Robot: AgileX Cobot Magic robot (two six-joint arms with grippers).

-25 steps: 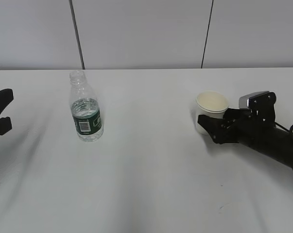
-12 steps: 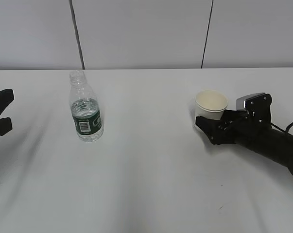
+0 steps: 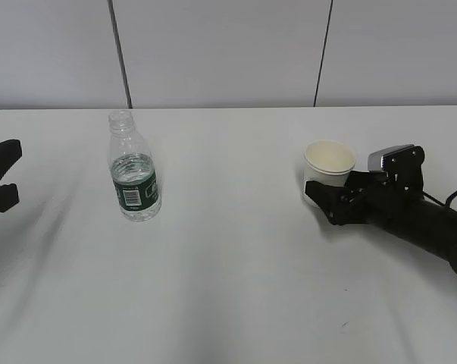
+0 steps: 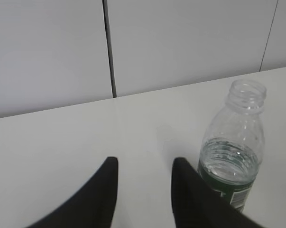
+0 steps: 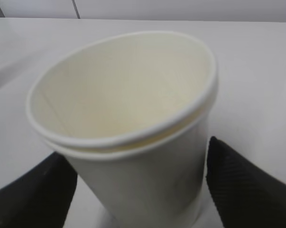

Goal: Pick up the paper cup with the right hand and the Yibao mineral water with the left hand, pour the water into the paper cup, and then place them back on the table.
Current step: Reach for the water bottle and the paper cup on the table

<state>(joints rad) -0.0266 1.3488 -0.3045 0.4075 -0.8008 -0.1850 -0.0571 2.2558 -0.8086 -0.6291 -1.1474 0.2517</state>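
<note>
The paper cup (image 3: 329,161) stands at the right, cream-white and empty, and fills the right wrist view (image 5: 128,118), slightly tilted. My right gripper (image 3: 323,184) has a finger on each side of the cup's lower wall (image 5: 140,183) and is open. The cup's base is hidden, so I cannot tell if it rests on the table (image 3: 228,258). The Yibao mineral water (image 3: 133,168) stands upright and uncapped at the left. My left gripper (image 3: 10,172) is open and empty, well left of the bottle. In the left wrist view (image 4: 146,164) the bottle (image 4: 234,147) sits just right of the jaws.
A grey panelled wall (image 3: 228,53) with dark seams runs behind the table's far edge. A few tiny dark marks (image 3: 344,288) lie on the tabletop near the front right.
The right gripper has shifted slightly left over the last second. The left gripper and bottle have not moved.
</note>
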